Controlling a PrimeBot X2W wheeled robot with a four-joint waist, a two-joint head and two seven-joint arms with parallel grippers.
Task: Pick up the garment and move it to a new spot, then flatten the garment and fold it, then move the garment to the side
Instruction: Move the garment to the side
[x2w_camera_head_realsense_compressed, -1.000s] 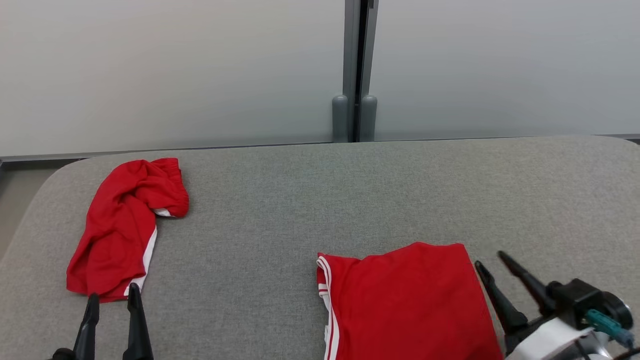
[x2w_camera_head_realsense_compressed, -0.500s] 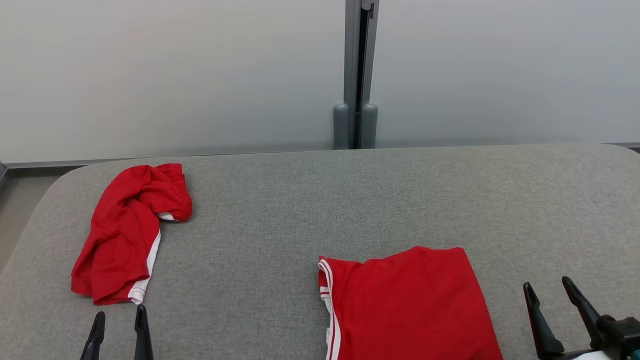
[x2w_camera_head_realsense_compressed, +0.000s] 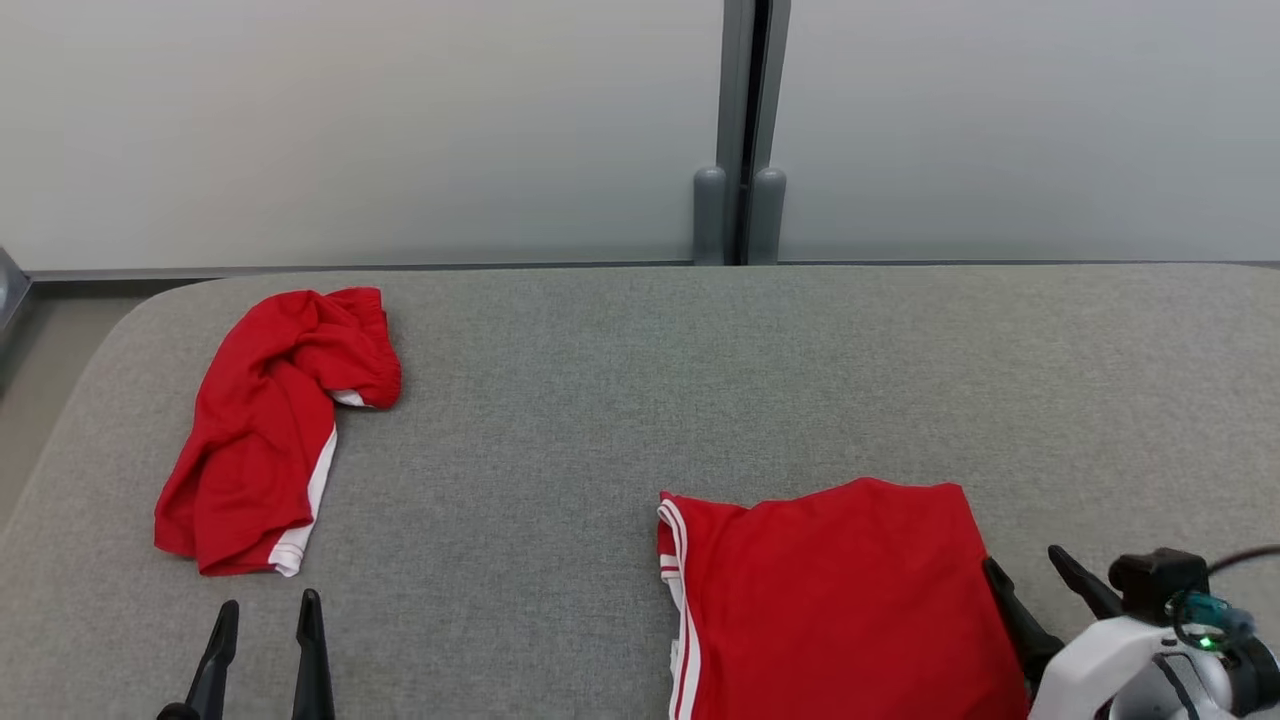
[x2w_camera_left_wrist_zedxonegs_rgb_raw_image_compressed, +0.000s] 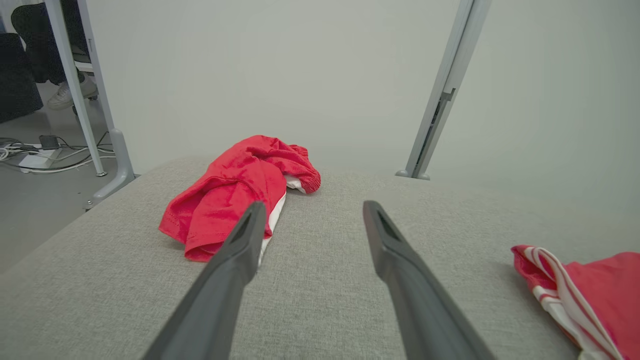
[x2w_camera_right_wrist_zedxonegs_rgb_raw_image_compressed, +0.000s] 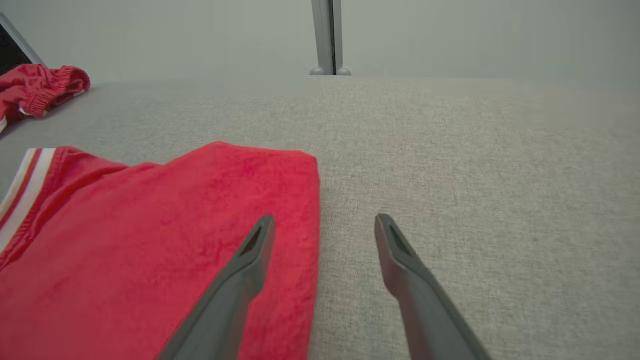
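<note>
A folded red garment (x2w_camera_head_realsense_compressed: 830, 600) with white stripes lies flat at the near right of the grey padded table (x2w_camera_head_realsense_compressed: 600, 400). My right gripper (x2w_camera_head_realsense_compressed: 1030, 570) stands open at its right edge; in the right wrist view, one finger hangs over the folded garment (x2w_camera_right_wrist_zedxonegs_rgb_raw_image_compressed: 150, 240) and the other over bare table, gripper (x2w_camera_right_wrist_zedxonegs_rgb_raw_image_compressed: 325, 225) holding nothing. A crumpled red garment (x2w_camera_head_realsense_compressed: 270, 420) with white trim lies at the far left. My left gripper (x2w_camera_head_realsense_compressed: 265, 620) is open just short of its near end, and the left wrist view shows this gripper (x2w_camera_left_wrist_zedxonegs_rgb_raw_image_compressed: 310, 215) empty before the crumpled garment (x2w_camera_left_wrist_zedxonegs_rgb_raw_image_compressed: 235, 190).
A pale partition wall with a grey post (x2w_camera_head_realsense_compressed: 745, 130) runs along the table's far edge. The table's rounded left corner (x2w_camera_head_realsense_compressed: 90, 360) drops to the floor. In the left wrist view, desk legs (x2w_camera_left_wrist_zedxonegs_rgb_raw_image_compressed: 80, 100), cables and a person's shoe (x2w_camera_left_wrist_zedxonegs_rgb_raw_image_compressed: 62, 97) show beyond that corner.
The head camera has shifted a little. My right gripper swung out to the right, then came back to the folded garment's right edge. My left gripper drew back slightly from the crumpled garment.
</note>
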